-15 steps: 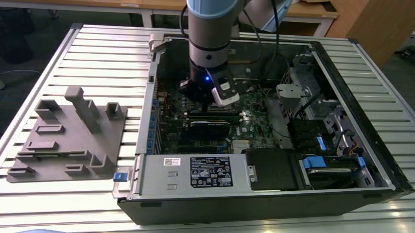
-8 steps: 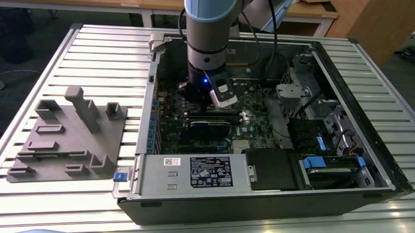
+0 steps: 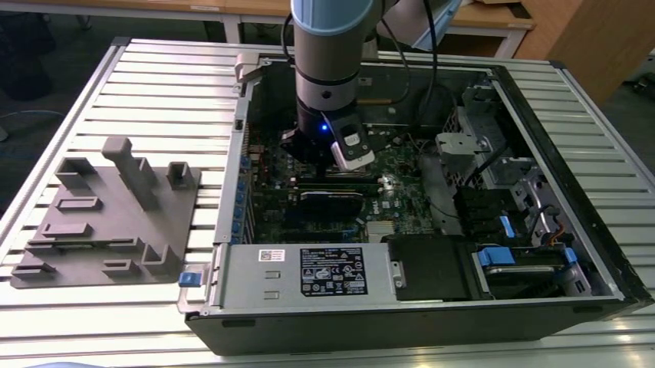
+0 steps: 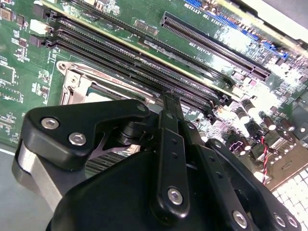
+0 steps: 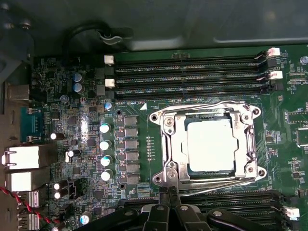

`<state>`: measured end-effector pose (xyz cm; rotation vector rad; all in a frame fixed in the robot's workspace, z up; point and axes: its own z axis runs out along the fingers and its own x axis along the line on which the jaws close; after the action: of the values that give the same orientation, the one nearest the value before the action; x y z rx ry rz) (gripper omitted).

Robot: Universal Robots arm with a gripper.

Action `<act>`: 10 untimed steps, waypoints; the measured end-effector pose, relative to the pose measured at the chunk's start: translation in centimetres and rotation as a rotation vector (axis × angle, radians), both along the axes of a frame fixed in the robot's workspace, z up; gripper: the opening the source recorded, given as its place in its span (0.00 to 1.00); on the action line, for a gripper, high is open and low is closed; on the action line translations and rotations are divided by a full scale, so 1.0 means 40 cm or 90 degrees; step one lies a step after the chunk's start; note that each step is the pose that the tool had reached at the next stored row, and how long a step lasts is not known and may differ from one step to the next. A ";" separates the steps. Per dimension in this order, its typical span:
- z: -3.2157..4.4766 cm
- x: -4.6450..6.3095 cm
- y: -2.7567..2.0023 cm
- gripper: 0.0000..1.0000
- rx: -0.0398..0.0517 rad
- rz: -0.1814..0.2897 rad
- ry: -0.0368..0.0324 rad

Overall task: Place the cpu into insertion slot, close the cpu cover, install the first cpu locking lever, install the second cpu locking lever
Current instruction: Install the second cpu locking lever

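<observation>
In the first wrist view, one cpu (image 5: 211, 145) sat in the single insertion slot (image 5: 169, 144), framed by the closed cpu cover (image 5: 248, 139), beside four memory slots (image 5: 187, 77). The gripper (image 5: 168, 191) hung clenched just beside the socket, grasping nothing.

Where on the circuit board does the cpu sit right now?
In the first wrist view the cpu sits in the insertion slot, framed by the cpu cover, between two banks of long black memory slots.

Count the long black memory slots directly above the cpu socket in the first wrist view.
4 memory slots, stacked parallel above the insertion slot. More slots run below the socket, partly hidden behind the gripper.
</observation>
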<state>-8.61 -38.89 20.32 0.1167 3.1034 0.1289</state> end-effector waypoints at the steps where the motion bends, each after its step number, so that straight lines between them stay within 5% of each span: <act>1: 0.000 0.000 0.000 0.11 0.0000 0.000 0.0000; 10: -0.001 -0.005 0.001 0.11 0.0041 0.000 0.0000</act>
<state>-8.83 -38.85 20.29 0.1169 3.1032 0.1388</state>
